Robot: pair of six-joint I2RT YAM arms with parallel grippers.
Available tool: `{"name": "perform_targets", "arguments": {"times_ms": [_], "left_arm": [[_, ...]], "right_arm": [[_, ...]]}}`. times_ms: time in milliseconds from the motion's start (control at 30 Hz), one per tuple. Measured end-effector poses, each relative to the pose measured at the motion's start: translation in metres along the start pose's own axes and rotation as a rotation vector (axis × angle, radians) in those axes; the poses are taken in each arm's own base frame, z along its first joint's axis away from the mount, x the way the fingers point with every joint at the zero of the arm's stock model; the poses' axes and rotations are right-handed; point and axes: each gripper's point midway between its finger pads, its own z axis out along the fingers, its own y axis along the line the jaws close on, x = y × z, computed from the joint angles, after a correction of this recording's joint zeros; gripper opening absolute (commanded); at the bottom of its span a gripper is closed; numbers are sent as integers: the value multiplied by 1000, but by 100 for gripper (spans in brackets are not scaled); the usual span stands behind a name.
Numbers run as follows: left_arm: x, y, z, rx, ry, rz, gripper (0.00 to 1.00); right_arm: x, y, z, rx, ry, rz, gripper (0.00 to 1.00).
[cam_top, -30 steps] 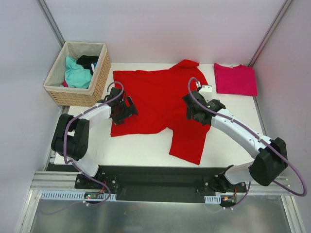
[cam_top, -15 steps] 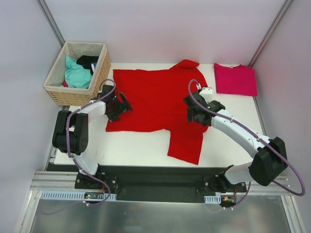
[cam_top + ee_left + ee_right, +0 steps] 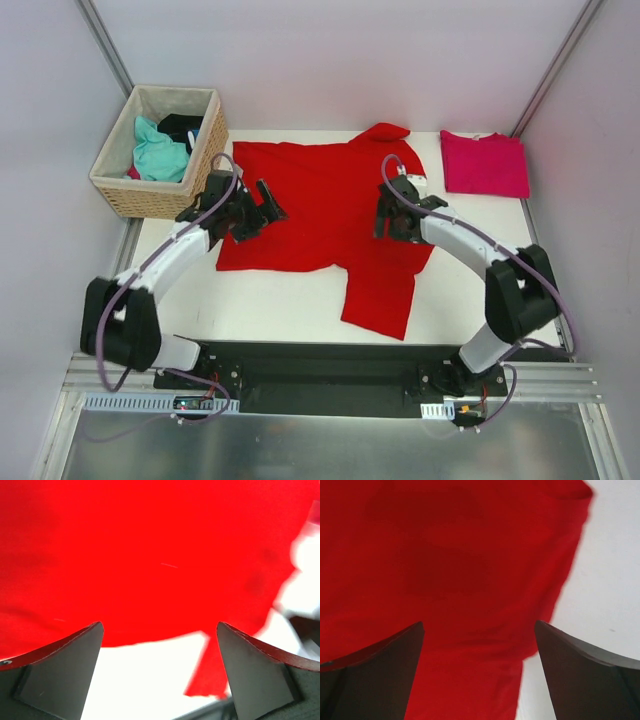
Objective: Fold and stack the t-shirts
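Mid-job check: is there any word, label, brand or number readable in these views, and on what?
None can be read.
The red t-shirt, the pink t-shirt and the wicker basket show no print or legible label.
Both wrist views show only plain red cloth and bare table.

Your workspace: a white counter [image 3: 280, 310] enclosed by plain pale walls [image 3: 350, 60], with two slanting metal posts [image 3: 105, 45] at the far corners. A wicker basket [image 3: 150, 200] stands far left; a black rail [image 3: 330, 365] edges your near side. Lighting is even.
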Motion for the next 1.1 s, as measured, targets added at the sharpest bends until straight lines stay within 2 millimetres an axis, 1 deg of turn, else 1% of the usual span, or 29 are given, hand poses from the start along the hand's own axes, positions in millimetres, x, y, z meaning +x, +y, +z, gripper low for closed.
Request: {"name": "perform_targets", "arguments": {"times_ms": [67,133,200,267,333,433,500,600,633,667,800,1000,1100], "left_arm": [[-3,-30,-28,103,-46,41,99],[-6,-50,-54,182,-88,67,98],[-9,-60,-72,231,-121,81,98],[-7,-63,-80,253,-128,87,98],[0,-57,-78,245,-111,82,98],[10,-45,-71,215,-76,69,98],[16,-40,-69,198,-58,63,98],[16,-39,-69,195,-55,62,98],[16,-39,-69,195,-55,62,98],[17,-39,-69,194,-55,62,98],[17,-39,-69,193,-55,63,98],[17,-38,-69,190,-56,65,99],[17,-37,-69,184,-53,65,99]], "right_arm": [[0,19,15,-58,16,-11,96],[1,35,24,-122,31,-15,96],[0,51,30,-199,43,2,96],[-7,59,38,-259,42,35,97],[-16,61,45,-293,34,69,96],[-24,55,59,-309,19,118,97],[-23,47,70,-311,14,157,97],[-14,35,86,-298,48,205,97],[-17,33,89,-304,48,229,96],[-24,31,91,-317,31,255,96],[-32,25,96,-345,36,318,96],[-33,18,98,-326,41,354,96],[-31,9,98,-297,51,374,96]]}}
